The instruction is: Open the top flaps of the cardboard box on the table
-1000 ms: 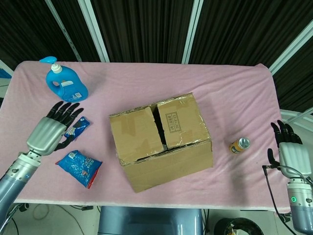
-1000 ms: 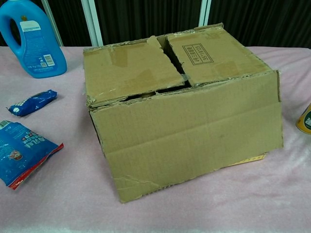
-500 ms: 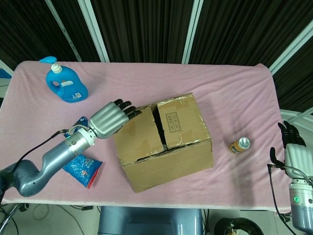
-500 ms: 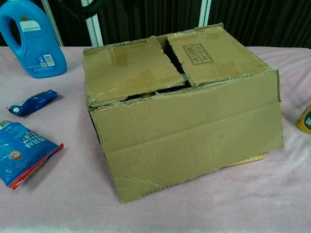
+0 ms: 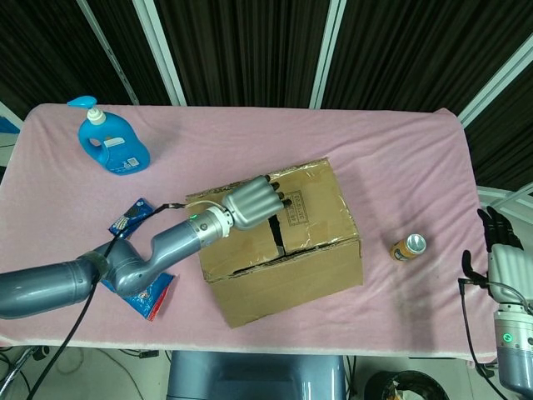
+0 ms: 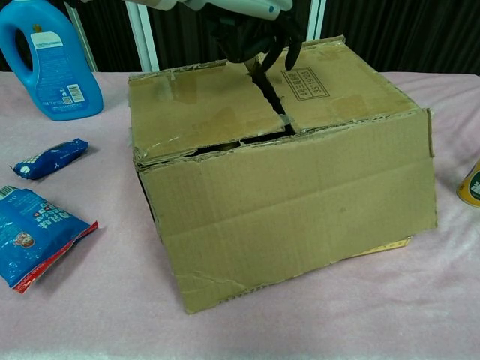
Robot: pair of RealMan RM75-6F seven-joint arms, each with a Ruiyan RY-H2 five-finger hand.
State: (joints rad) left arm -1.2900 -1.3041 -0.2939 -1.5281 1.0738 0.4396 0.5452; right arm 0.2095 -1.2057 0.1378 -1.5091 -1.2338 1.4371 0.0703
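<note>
Your left hand [image 5: 254, 202] is over the top of the cardboard box [image 5: 279, 267] mid-table, its fingers [image 6: 289, 45] curled down at the seam between the closed flaps, gripping nothing I can see. Your right hand [image 5: 502, 252] rests by the table's right edge, well away, fingers straight and together.

One cardboard box [image 5: 279, 242] sits on one bench [image 5: 400, 158] draped in pink. Around it lie one blue pump bottle [image 5: 112, 142], two blue snack packets, a small one [image 5: 131, 218] and a larger one [image 6: 34, 232], and one yellow can [image 5: 408, 247] standing upright. Two robot hands are in view: the left hand [image 5: 252, 202] and the right hand [image 5: 503, 254].
</note>
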